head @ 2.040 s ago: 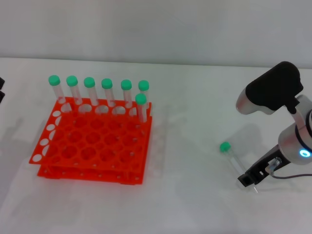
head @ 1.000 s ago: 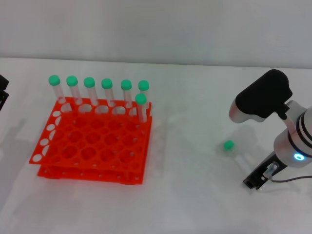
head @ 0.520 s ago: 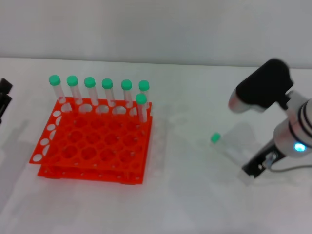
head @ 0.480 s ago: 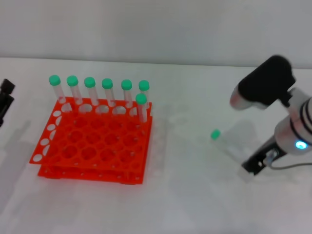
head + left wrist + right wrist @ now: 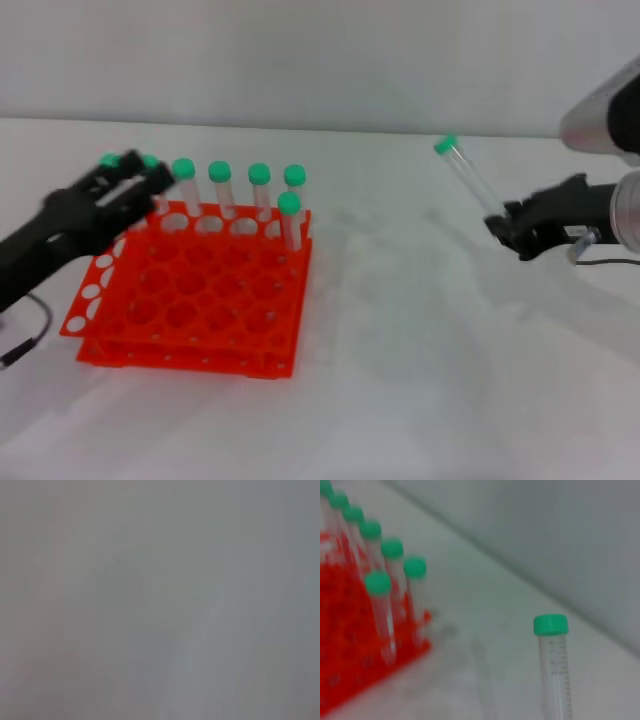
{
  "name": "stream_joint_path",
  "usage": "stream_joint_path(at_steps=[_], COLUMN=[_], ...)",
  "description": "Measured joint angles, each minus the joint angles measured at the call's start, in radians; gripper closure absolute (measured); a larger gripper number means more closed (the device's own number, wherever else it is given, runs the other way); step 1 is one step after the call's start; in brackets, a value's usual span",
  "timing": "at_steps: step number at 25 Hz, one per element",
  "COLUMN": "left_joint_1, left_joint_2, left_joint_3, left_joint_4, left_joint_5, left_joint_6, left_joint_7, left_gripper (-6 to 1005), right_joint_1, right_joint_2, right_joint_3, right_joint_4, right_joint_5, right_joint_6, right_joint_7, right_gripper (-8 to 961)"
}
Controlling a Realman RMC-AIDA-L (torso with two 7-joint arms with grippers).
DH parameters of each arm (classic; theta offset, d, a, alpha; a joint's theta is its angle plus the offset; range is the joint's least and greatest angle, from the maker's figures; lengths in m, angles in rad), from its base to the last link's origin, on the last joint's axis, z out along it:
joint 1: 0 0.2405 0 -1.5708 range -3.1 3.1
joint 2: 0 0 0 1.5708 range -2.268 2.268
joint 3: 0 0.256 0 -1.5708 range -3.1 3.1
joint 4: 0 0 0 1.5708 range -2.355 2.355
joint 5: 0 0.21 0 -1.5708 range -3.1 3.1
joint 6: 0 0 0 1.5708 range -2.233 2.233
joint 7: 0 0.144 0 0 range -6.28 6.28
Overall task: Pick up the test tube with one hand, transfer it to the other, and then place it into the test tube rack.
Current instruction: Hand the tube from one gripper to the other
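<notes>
— How's the light?
— Bright, even, from overhead. The white table (image 5: 400,400) carries only soft, pale shadows, faintest toward its right edge.
— Any blur?
— The left gripper (image 5: 135,180) smears with motion over the rack (image 5: 190,310). The left wrist view is a featureless grey haze.
— And the right wrist?
— The test tube (image 5: 554,665) is fairly crisp; the rack behind it is out of focus.

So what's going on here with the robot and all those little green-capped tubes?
The robot's right claw is holding a slim clear plastic tube with a green cap up in the air by its lower end, cap tilted upward. Its left claw is reaching in over the back row of the bright orange-red plastic rack, where seven capped tubes already stand. The held tube has not been handed across to the left claw or put in the rack yet.
</notes>
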Motion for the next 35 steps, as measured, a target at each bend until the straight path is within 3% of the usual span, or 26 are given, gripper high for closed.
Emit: stream_joint_path(at_steps=[7,12,23,35], left_joint_1=[-0.085,-0.138,-0.198,-0.236], left_joint_2=[0.009,0.009,0.000,-0.027], left_joint_3=[0.000,0.000,0.000,0.000], left_joint_4=[-0.006,-0.009,-0.019,-0.027], left_joint_5=[0.099,0.132,0.188,0.244], left_joint_6=[0.041,0.032,-0.035,-0.052], left_joint_7=[-0.103,-0.158,-0.209,-0.200], left_gripper=[302,306,315,325], right_joint_1=[-0.057,-0.084,-0.063,-0.008], right_joint_2=[0.001,-0.002,-0.001,0.000], right_joint_3=[-0.033,-0.037,-0.094,-0.106], right_joint_4=[0.080,0.104,0.071,0.077], right_joint_5=[0.359,0.567,0.594,0.585], right_joint_6=[-0.183,-0.187,-0.165,-0.157], right_joint_7=[-0.417,-0.645,-0.687,-0.664], right_gripper=[724,714,692,668])
